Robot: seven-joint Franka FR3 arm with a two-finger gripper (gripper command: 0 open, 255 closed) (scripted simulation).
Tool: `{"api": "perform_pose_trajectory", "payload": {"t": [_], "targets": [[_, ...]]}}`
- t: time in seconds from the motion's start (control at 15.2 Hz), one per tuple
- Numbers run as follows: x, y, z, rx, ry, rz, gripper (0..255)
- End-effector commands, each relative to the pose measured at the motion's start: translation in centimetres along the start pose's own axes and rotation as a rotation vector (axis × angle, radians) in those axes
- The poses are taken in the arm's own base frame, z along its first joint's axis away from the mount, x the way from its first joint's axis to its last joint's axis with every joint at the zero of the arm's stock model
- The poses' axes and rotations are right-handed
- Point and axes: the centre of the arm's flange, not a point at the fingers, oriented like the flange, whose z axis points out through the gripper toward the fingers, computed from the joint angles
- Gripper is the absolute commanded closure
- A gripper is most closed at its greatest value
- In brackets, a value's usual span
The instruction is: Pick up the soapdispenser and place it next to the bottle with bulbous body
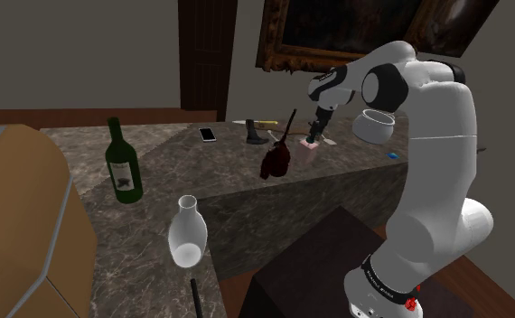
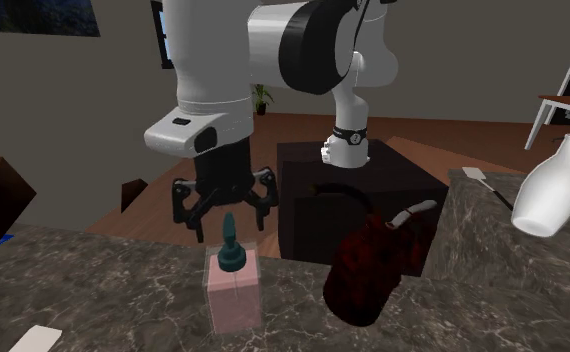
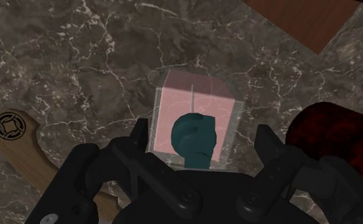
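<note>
While the tool (image 2: pixel 229 231) hangs spread over the soapdispenser (image 2: pixel 235 291), dark veined counter (image 2: pixel 93 285) lies beneath.

Pink and see-through, that was the soap dispenser (image 2: pixel 235 295) at lower centre of the second exterior view, topped by a teal pump (image 2: pixel 232 252), with the all-black gripper (image 2: pixel 226 222) above it! The countertop (image 2: pixel 93 290) ran dark grey-brown, veined in white like marble, and the vessel (image 2: pixel 368 270) to the right showed a deep mottled red. In the shoulder view's left half, the green bottle (image 1: pixel 123 167) wore a white label, and the bulbous bottle (image 1: pixel 187 239) below it was pale white-grey.
</note>
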Motion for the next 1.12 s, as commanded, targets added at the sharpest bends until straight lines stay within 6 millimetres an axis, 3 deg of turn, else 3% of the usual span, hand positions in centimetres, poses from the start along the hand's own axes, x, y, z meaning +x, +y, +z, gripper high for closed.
{"api": "perform_pose_trajectory", "payload": {"t": [0.0, 0.4, 0.46, 1.06], "targets": [[-0.05, -0.05, 0.35, 0.001, 0.000, 0.000, 0], [-0.04, -0.04, 0.34, 0.001, 0.000, 0.000, 0], [-0.04, -0.04, 0.34, 0.001, 0.000, 0.000, 255], [-0.05, -0.05, 0.35, 0.001, 0.000, 0.000, 255]]}}
